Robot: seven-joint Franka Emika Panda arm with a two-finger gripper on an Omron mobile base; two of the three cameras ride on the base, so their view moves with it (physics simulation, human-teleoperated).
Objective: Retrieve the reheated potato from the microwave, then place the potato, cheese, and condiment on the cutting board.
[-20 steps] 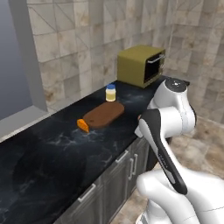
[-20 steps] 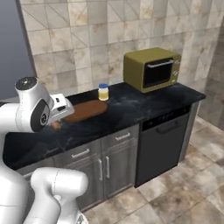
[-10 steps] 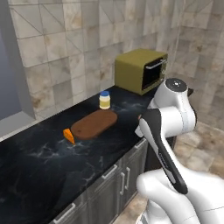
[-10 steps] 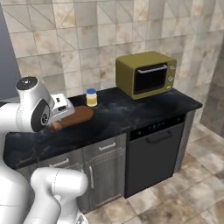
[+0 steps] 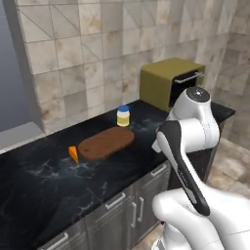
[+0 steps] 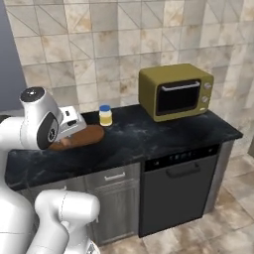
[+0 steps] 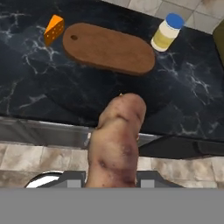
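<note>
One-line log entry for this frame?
gripper: jaws shut on potato | cutting board: bare | cheese, condiment: on counter beside board

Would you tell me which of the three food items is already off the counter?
The potato, the tan-brown lump clamped in the pincer. The orange cheese and blue-capped condiment stand on the dark counter beside the cutting board.

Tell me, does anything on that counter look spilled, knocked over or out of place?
Nothing stands out. The condiment bottle stands upright beside the cutting board, the cheese wedge lies off the board's other end, and the dark counter shows no spill. The potato is held in the gripper, short of the board.
</note>
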